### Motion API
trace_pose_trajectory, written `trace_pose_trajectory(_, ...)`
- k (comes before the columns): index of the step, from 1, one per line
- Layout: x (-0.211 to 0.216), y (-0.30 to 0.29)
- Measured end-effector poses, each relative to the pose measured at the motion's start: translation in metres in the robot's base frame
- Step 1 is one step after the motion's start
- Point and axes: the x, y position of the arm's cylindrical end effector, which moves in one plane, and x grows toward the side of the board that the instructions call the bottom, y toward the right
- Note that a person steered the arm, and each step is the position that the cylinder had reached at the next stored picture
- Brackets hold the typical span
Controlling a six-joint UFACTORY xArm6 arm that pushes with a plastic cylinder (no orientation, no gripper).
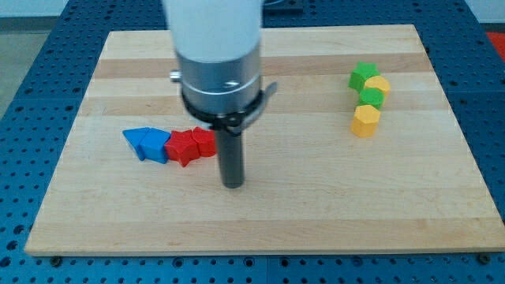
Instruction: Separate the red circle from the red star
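Note:
The red star [183, 147] lies left of the board's middle. The red circle [204, 141] touches its right side, partly hidden behind my rod. My tip [233, 184] rests on the board just to the lower right of the red circle, a short gap from both red blocks.
Two blue blocks [148, 143] sit against the red star's left side. At the view's right, a green star [363, 76], a yellow heart [379, 84], a green circle [372, 98] and a yellow hexagon [365, 121] form a column. The wooden board [316, 205] lies on a blue perforated table.

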Motion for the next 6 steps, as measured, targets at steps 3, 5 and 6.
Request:
trace_pose_trajectory(3, -0.063, -0.009)
trace_pose_trajectory(5, -0.055, -0.004)
trace_pose_trajectory(6, -0.041, -0.007)
